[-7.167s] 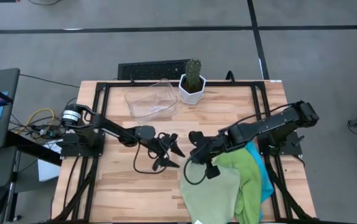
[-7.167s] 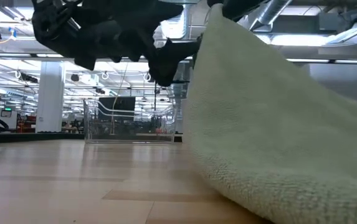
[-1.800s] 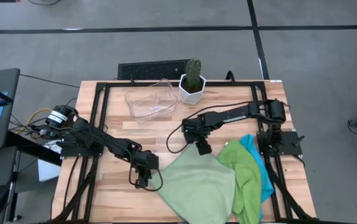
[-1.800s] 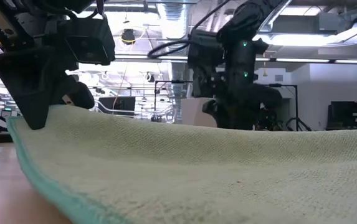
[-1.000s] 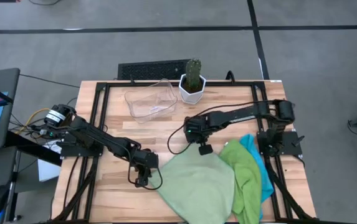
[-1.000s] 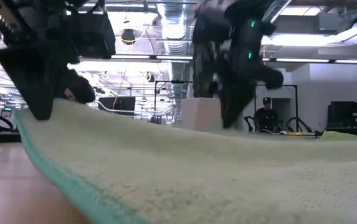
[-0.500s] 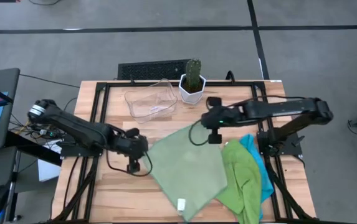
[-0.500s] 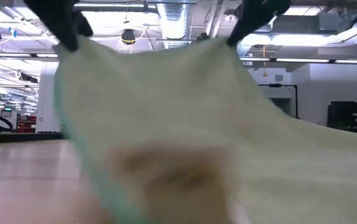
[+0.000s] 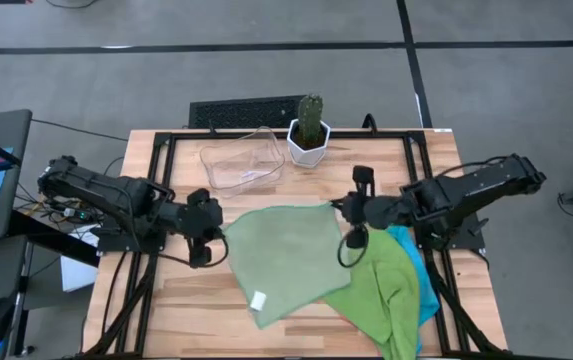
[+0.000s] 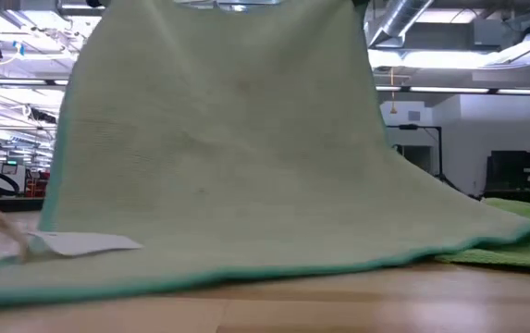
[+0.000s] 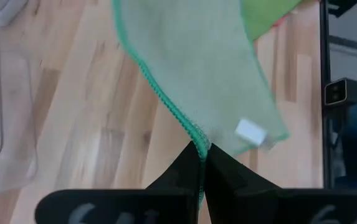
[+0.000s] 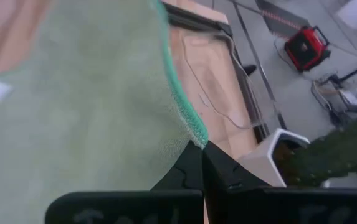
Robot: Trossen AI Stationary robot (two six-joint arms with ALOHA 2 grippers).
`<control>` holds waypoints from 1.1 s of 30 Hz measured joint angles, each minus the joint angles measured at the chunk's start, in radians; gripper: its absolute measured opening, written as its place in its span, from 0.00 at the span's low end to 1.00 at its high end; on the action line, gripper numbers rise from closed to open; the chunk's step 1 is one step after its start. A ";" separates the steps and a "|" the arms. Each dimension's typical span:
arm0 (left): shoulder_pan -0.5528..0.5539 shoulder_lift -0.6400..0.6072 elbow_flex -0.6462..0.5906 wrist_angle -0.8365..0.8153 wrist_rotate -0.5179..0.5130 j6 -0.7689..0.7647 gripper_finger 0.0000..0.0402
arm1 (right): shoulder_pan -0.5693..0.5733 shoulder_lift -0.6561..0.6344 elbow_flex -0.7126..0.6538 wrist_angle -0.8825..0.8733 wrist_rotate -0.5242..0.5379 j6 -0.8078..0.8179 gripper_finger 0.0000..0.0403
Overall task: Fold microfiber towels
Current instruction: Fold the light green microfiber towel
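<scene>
A pale green microfiber towel (image 9: pixel 284 255) is gripped at one corner by the closed left jaws (image 11: pixel 200 151) and at the neighbouring corner by the closed right jaws (image 12: pixel 201 146). It hangs stretched between them, lower edge trailing on the wooden tabletop (image 9: pixel 166 300), apparently for flat spreading.

three towels (image 9: pixel 281 255), one tray (image 9: pixel 241 162), one cactus (image 9: pixel 310 120)

floor (image 9: pixel 506 90): grey, taped | ceiling: ducts (image 10: pixel 431 23), strip lights | table (image 9: pixel 166 310): wood
</scene>
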 joint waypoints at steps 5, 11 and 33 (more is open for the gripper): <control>-0.020 0.002 0.013 0.001 0.046 -0.054 0.00 | 0.092 0.000 0.000 0.005 0.043 0.080 0.03; -0.085 0.009 0.013 -0.006 0.111 -0.146 0.00 | 0.210 0.000 0.000 0.039 0.057 0.161 0.03; -0.226 0.008 0.206 0.125 0.062 -0.173 0.00 | 0.408 0.117 0.176 0.229 0.182 0.009 0.03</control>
